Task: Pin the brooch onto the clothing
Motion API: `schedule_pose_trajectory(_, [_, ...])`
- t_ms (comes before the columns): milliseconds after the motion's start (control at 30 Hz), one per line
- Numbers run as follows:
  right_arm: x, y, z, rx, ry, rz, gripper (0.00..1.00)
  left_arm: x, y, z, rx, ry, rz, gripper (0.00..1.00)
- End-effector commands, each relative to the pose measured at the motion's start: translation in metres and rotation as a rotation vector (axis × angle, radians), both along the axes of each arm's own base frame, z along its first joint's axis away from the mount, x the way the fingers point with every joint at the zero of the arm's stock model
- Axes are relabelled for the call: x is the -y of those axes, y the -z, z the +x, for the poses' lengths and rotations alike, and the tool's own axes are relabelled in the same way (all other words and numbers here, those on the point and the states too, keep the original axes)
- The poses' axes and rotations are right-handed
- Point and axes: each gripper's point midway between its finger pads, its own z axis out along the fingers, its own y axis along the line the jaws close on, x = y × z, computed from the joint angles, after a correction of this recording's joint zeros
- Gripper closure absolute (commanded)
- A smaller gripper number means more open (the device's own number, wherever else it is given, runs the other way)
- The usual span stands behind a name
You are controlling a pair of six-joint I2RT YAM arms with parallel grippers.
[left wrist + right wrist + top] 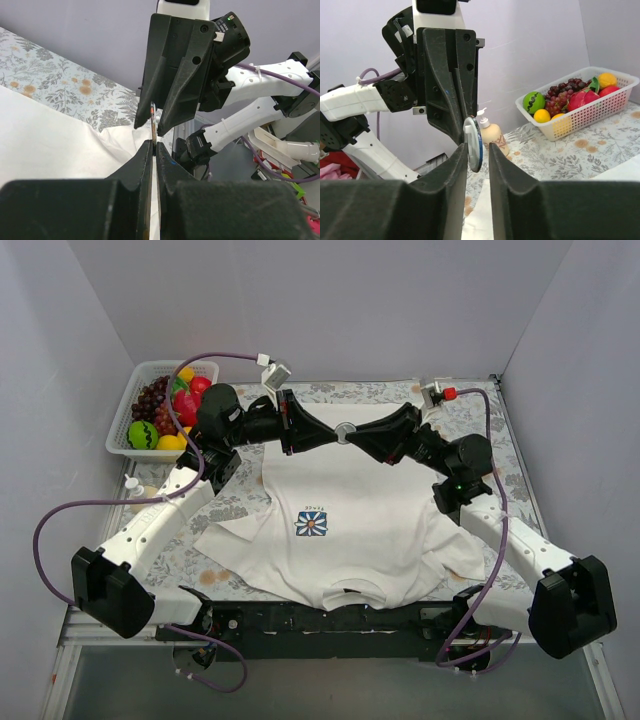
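The brooch point(344, 432) is a small round disc held in the air above the far edge of the white T-shirt point(350, 550), which lies flat with its blue-and-white flower print point(311, 523) facing up. My left gripper point(154, 145) is shut on the brooch's thin edge point(152, 117). In the right wrist view the brooch point(475, 144) shows its white back and dark blue rim. My right gripper point(479, 147) is open, its fingers either side of the disc, which rests against the left finger. Both grippers meet tip to tip.
A white basket point(132, 405) of toy fruit stands at the back left and also shows in the right wrist view point(600, 107). A soap pump bottle point(492, 135) stands on the floral tablecloth point(350, 392). Purple cables loop beside both arms.
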Motion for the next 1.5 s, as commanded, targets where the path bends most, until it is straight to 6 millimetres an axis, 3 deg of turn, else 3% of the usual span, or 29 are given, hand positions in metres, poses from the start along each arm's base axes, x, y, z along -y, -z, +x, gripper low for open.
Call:
schedule_pose_trajectory(0, [-0.001,-0.021,0.004,0.030,0.001,0.011,0.75,-0.005,-0.019,-0.016,0.063,0.029,-0.022,1.00])
schedule_pose_trajectory(133, [-0.004,-0.014,0.015,-0.020,0.024,-0.036,0.94,-0.005,-0.021,-0.017,0.071,0.033,-0.023,1.00])
schedule_pose_trajectory(167, [-0.005,-0.003,0.023,-0.085,0.043,-0.069,0.99,-0.006,-0.021,-0.016,0.073,0.027,-0.022,1.00])
schedule_pose_trajectory(200, [-0.006,-0.008,0.027,-0.076,0.059,-0.083,0.99,-0.006,-0.022,-0.014,0.074,0.016,-0.022,1.00])
schedule_pose_trajectory(467, [-0.012,0.026,0.056,-0.239,0.116,-0.246,0.99,-0.006,-0.032,-0.009,0.097,-0.019,-0.022,1.00])
schedule_pose_trajectory(633, [-0.019,0.050,0.064,-0.307,0.124,-0.338,0.99,-0.002,-0.043,-0.009,0.117,-0.020,-0.036,1.00])
schedule_pose_trajectory(967, [-0.022,0.071,0.074,-0.332,0.179,-0.472,0.99,0.013,-0.061,-0.016,0.148,0.010,-0.064,1.00])
schedule_pose_trajectory(1167, [-0.020,0.060,0.068,-0.241,0.172,-0.473,0.99,0.012,-0.060,-0.011,0.143,-0.031,-0.070,1.00])
schedule_pose_trajectory(1200, [-0.019,0.047,0.065,-0.194,0.172,-0.447,0.99,0.011,-0.059,-0.007,0.136,-0.058,-0.069,1.00])
schedule_pose_trajectory(1333, [-0.014,0.031,0.051,-0.070,0.161,-0.411,0.99,0.007,-0.048,0.008,0.108,-0.154,-0.057,1.00])
schedule_pose_trajectory(1367, [-0.013,0.029,0.047,-0.057,0.156,-0.405,0.81,0.005,-0.048,0.011,0.105,-0.174,-0.058,1.00])
schedule_pose_trajectory(1433, [-0.010,0.021,0.040,-0.007,0.159,-0.387,0.58,0.004,-0.046,0.019,0.091,-0.223,-0.057,1.00])
schedule_pose_trajectory(1467, [-0.009,0.019,0.038,0.010,0.163,-0.383,0.55,0.002,-0.045,0.023,0.086,-0.243,-0.054,1.00])
